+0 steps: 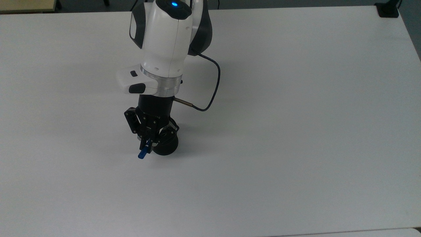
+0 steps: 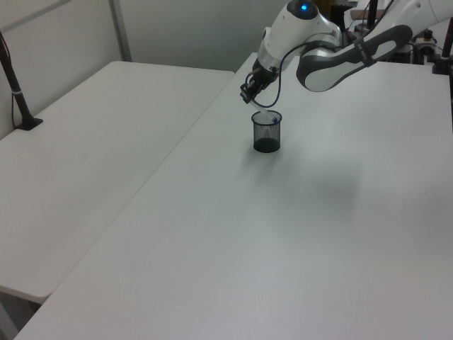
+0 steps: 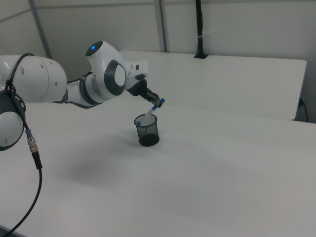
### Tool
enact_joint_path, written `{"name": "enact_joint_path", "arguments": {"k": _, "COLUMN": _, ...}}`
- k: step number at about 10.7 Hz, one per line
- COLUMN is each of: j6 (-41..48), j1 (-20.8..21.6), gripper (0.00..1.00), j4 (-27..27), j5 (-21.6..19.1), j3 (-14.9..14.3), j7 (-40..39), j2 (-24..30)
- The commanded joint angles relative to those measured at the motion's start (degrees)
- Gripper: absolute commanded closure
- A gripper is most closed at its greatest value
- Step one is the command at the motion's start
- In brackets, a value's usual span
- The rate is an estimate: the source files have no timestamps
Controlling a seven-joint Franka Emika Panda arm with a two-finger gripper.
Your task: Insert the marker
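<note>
The marker [image 3: 149, 111] is slim and white with a blue cap, and it tilts in my gripper [image 3: 154, 103], which is shut on its upper part. Its blue lower end sits at the mouth of the black mesh cup [image 3: 148, 133], just inside the rim. In the left view the marker [image 2: 262, 112] slants from the gripper [image 2: 253, 99] down into the cup [image 2: 267, 134]. In the top view the blue cap [image 1: 142, 154] pokes out below the gripper [image 1: 147, 145], which covers most of the cup [image 1: 168, 147].
The cup stands alone on a wide white table [image 1: 296, 131]. A dark cable [image 1: 212, 92] loops off the wrist. A second white table [image 2: 85, 156] adjoins on the left view's left, with a black post [image 2: 14, 78] clamped to it. A black clamp [image 1: 388, 10] sits at the top view's far right corner.
</note>
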State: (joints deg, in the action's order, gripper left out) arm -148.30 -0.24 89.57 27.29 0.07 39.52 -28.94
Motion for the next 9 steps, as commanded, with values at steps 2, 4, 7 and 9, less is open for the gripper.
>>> {"name": "enact_joint_path", "arguments": {"k": 2, "j6": -1.2, "j1": 0.59, "gripper": 0.22, "j4": 0.6, "j5": 1.53, "j3": -0.43, "j7": 2.49, "j2": 0.64}}
{"name": "enact_joint_path", "arguments": {"k": 4, "j6": -0.94, "j1": 0.85, "gripper": 0.0, "j4": 0.51, "j5": 1.45, "j3": -0.34, "j7": 2.49, "j2": 0.9}}
{"name": "enact_joint_path", "arguments": {"k": 7, "j6": 0.37, "j1": 2.68, "gripper": 0.0, "j4": 0.51, "j5": 1.27, "j3": 0.01, "j7": 1.88, "j2": 2.39}}
{"name": "enact_joint_path", "arguments": {"k": 9, "j6": 7.55, "j1": 4.79, "gripper": 0.0, "j4": 0.51, "j5": -0.04, "j3": 0.28, "j7": -0.83, "j2": 5.19}}
